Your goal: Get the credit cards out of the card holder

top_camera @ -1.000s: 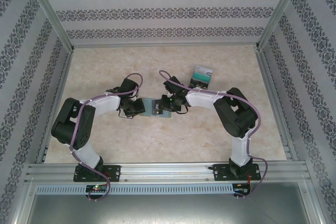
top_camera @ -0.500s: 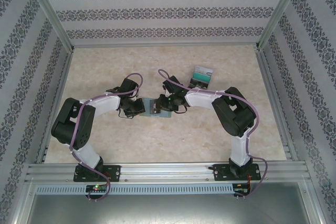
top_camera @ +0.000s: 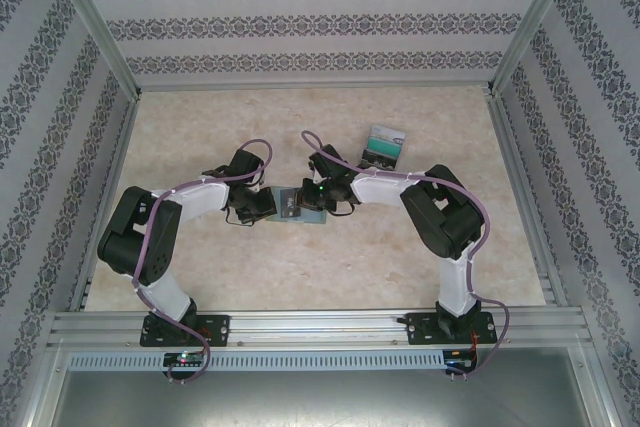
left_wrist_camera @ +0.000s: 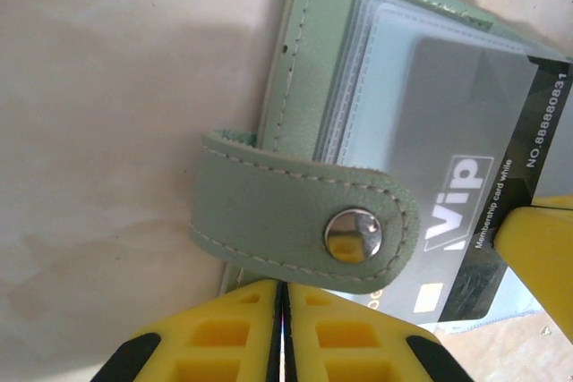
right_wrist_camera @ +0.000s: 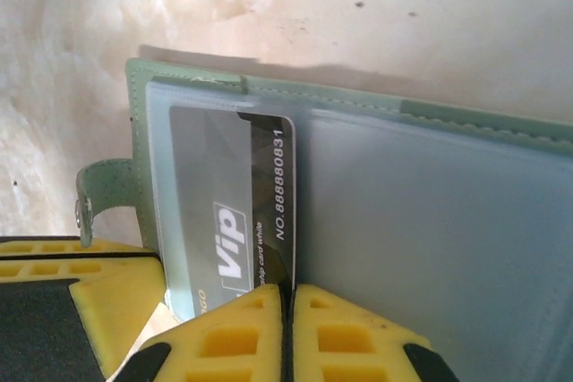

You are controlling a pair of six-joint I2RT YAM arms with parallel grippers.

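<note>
The pale green card holder (top_camera: pixel 297 209) lies open mid-table between both arms. Its snap strap (left_wrist_camera: pixel 295 212) curls over the clear sleeves (right_wrist_camera: pixel 430 221). A black credit card (right_wrist_camera: pixel 228 194) printed "Vip" sticks partly out of a sleeve. My right gripper (right_wrist_camera: pixel 288 310) is shut on that card's lower edge. My left gripper (left_wrist_camera: pixel 283 319) is shut on the holder's edge (left_wrist_camera: pixel 313 69) just under the strap. The two grippers (top_camera: pixel 272 205) (top_camera: pixel 314 197) face each other across the holder. The right gripper's yellow finger (left_wrist_camera: pixel 537 248) shows beside the card (left_wrist_camera: pixel 466 131). Two more credit cards (top_camera: pixel 383 146) lie behind the right gripper.
The marble-patterned tabletop (top_camera: pixel 330 267) is bare in front of the holder. Patterned walls and aluminium posts (top_camera: pixel 520 27) close in the back and sides. The loose cards lie close behind the right wrist.
My right gripper has closed its jaws onto the black card and its arm has shifted slightly left. The left arm and the holder have stayed put.
</note>
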